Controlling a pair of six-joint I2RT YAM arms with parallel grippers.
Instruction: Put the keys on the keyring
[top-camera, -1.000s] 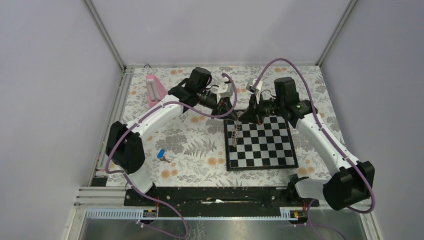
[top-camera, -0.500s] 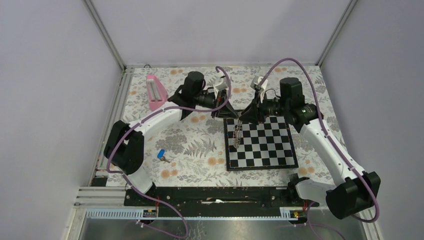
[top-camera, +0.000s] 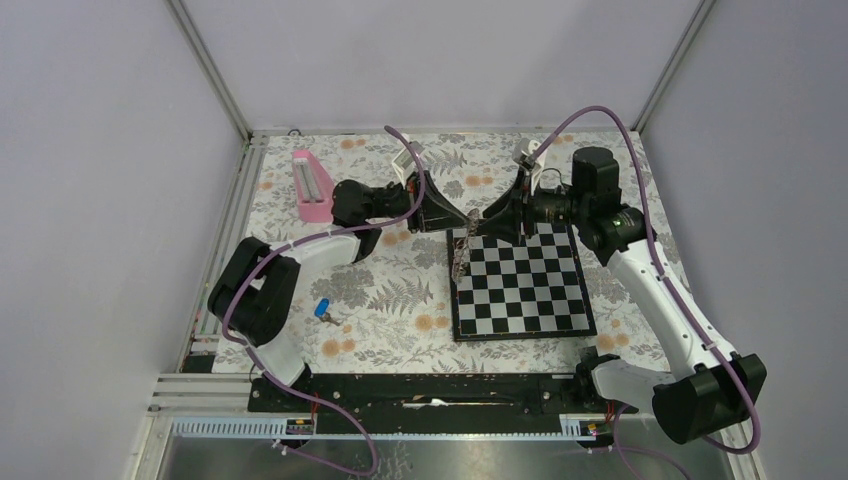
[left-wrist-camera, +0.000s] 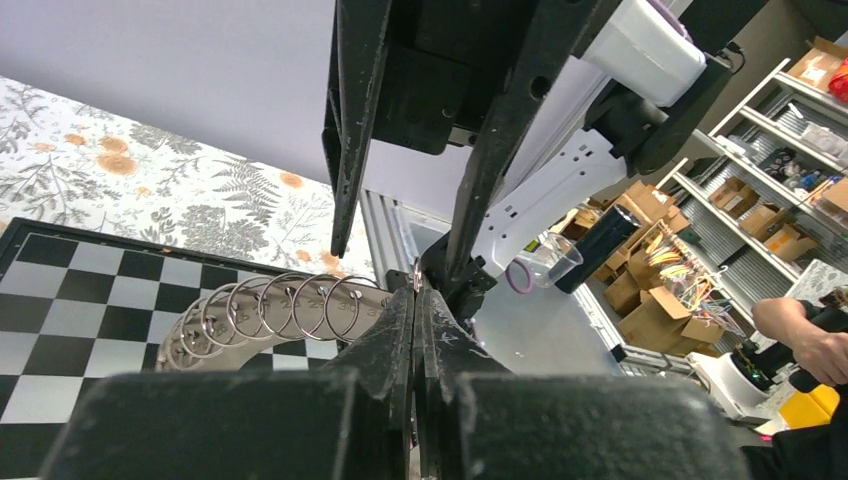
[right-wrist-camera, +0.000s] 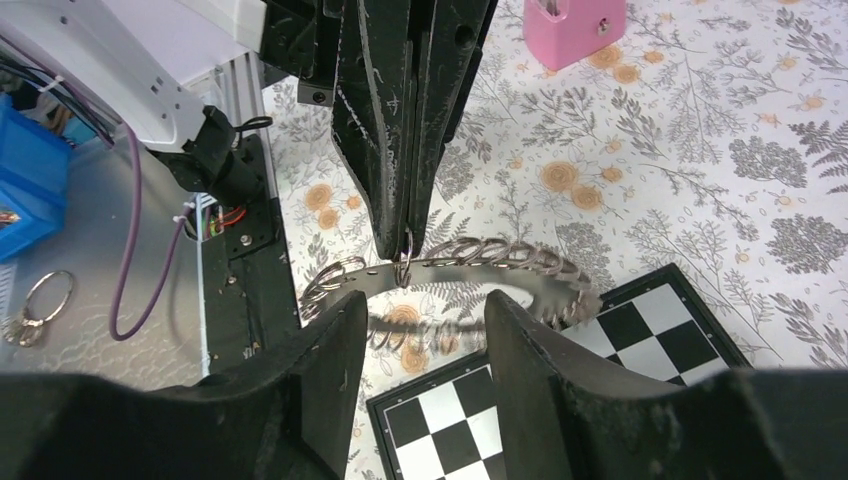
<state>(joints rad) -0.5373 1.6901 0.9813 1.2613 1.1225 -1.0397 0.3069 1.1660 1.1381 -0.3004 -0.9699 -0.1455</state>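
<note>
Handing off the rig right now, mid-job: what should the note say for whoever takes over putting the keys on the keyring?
Grippers: the left gripper is shut on the keyring, holding it over the far-left corner of the chessboard. The right gripper is open and empty, facing it.
The blue key lies on the floral cloth, left of the chessboard.
Done: keyring lifted.
Left: fetch the key and thread it on.

left end effector (left-wrist-camera: 415, 292) pinched; right end effector (right-wrist-camera: 420, 312) parted
</note>
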